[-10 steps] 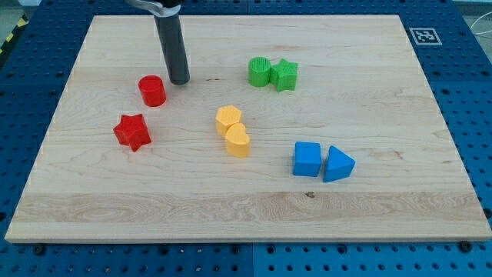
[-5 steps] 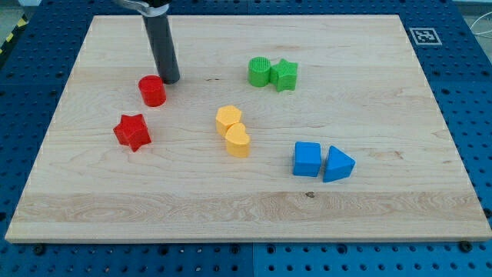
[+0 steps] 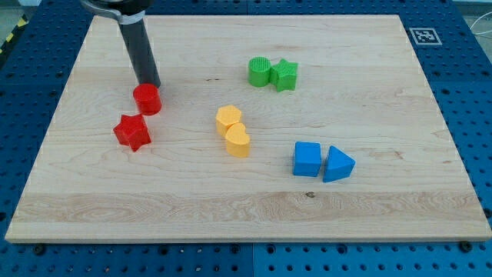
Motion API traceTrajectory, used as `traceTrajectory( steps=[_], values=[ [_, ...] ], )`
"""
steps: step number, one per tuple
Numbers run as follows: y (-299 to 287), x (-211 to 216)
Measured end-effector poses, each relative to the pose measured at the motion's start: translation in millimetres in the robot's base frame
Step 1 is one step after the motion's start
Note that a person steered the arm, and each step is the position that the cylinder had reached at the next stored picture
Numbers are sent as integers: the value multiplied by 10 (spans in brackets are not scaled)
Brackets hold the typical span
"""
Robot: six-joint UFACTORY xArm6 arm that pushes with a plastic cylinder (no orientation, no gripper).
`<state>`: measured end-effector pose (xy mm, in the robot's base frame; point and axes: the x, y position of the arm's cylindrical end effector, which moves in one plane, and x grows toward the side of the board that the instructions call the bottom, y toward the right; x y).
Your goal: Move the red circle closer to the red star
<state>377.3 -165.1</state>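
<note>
The red circle (image 3: 147,99) sits on the wooden board (image 3: 246,208) at the view's left. The red star (image 3: 132,131) lies just below and slightly left of it, a small gap between them. My tip (image 3: 150,85) rests at the circle's top edge, touching it or nearly so. The dark rod rises from there toward the view's top left.
A green circle (image 3: 260,71) and green star (image 3: 284,75) touch at the upper middle. Two yellow blocks (image 3: 228,119) (image 3: 238,141) sit together at the centre. A blue cube (image 3: 307,159) and blue triangle (image 3: 337,164) sit at the lower right.
My tip has moved left from the circle's upper right to its top edge. The red circle has slid a little down and left, closer to the red star.
</note>
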Motion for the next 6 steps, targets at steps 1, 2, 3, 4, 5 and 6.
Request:
traceTrajectory(
  steps=[1,2,3,4,5,6],
  values=[
    [-80,14],
    [11,49],
    [232,49],
    [241,83],
    [212,235],
    [172,296]
  ],
)
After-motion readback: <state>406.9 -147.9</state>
